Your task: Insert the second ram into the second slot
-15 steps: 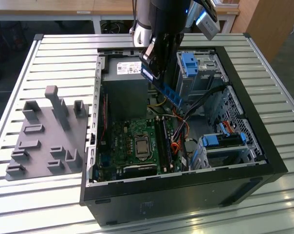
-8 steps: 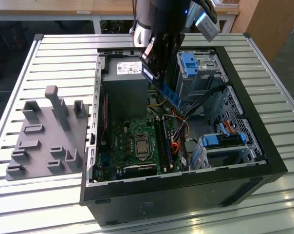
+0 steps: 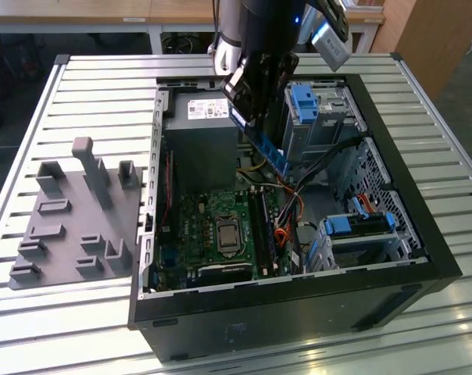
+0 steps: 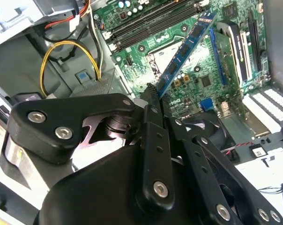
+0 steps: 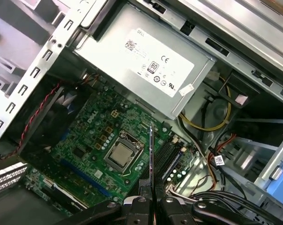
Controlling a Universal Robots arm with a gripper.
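The gripper (image 4: pixel 153 95) comes nearest in both wrist views. Its black fingers are closed flat on the second ram (image 4: pixel 184 52) partway along, and the rest of the stick reaches out past the fingertips, free.

In the exterior view the stick hangs in the upper middle of the frame and slopes down toward the exterior view's right. Its long axis is tilted, not level, and its far end is the lowest part. That end is over the board and clear of it — nothing touches.

Beyond the stick lie the memory slots (image 4: pixel 151 19), long dark channels on the green motherboard (image 3: pixel 193 226) just beside the processor socket (image 3: pixel 224 234). In the first wrist view the stick shows edge-on as a thin line, with the slots close beside it rather than plainly beneath. I judge it still needs to be squared to the second slot and levelled. I cannot tell whether another stick already fills a slot.

Farther off is the grey power supply (image 3: pixel 201 129) — then the walls of the case (image 3: pixel 298 301) and the slatted table (image 3: pixel 87 86).
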